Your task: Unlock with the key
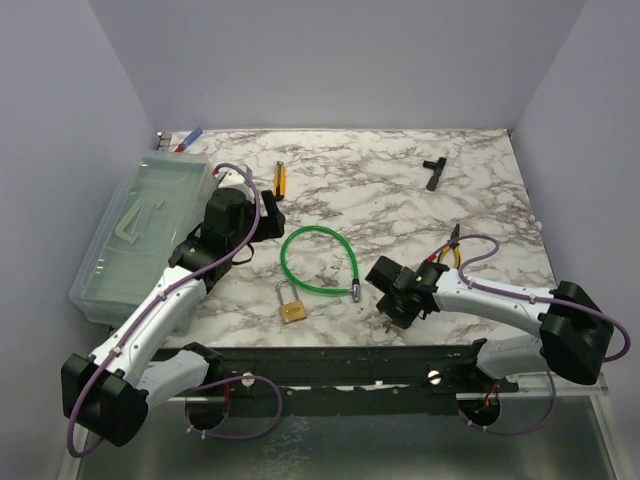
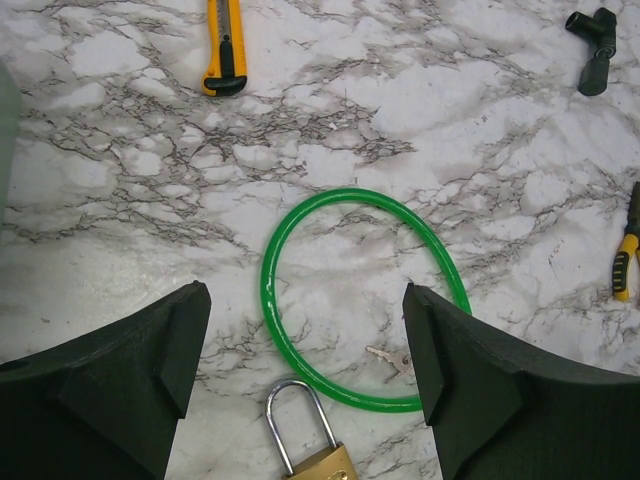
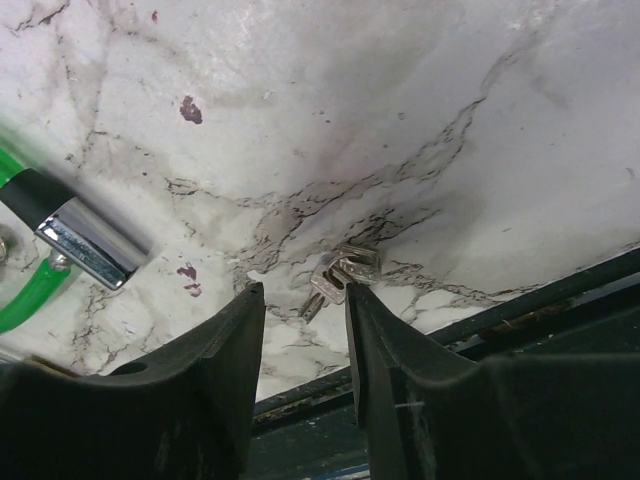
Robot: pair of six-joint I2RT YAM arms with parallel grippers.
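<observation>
A small brass padlock (image 1: pixel 291 310) with a steel shackle lies on the marble table; it also shows in the left wrist view (image 2: pixel 312 455). A tiny silvery key (image 2: pixel 391 361) lies inside the green cable loop (image 2: pixel 300 360), close to my left gripper's right finger. My left gripper (image 2: pixel 305 300) is open and empty, held above the loop and padlock. In the right wrist view a small bunch of silvery keys (image 3: pixel 340 274) lies near the table's front edge, at the tip of the right finger (image 3: pixel 362 300). My right gripper (image 3: pixel 300 295) is narrowly open with nothing between its jaws.
The cable's chrome end (image 3: pixel 88 246) lies left of my right gripper. A yellow utility knife (image 1: pixel 280 178), a black T-shaped tool (image 1: pixel 433 171) and yellow-handled pliers (image 1: pixel 452 247) lie on the table. A clear plastic box (image 1: pixel 145 235) stands at the left. The dark front rail (image 3: pixel 520 310) is just below the keys.
</observation>
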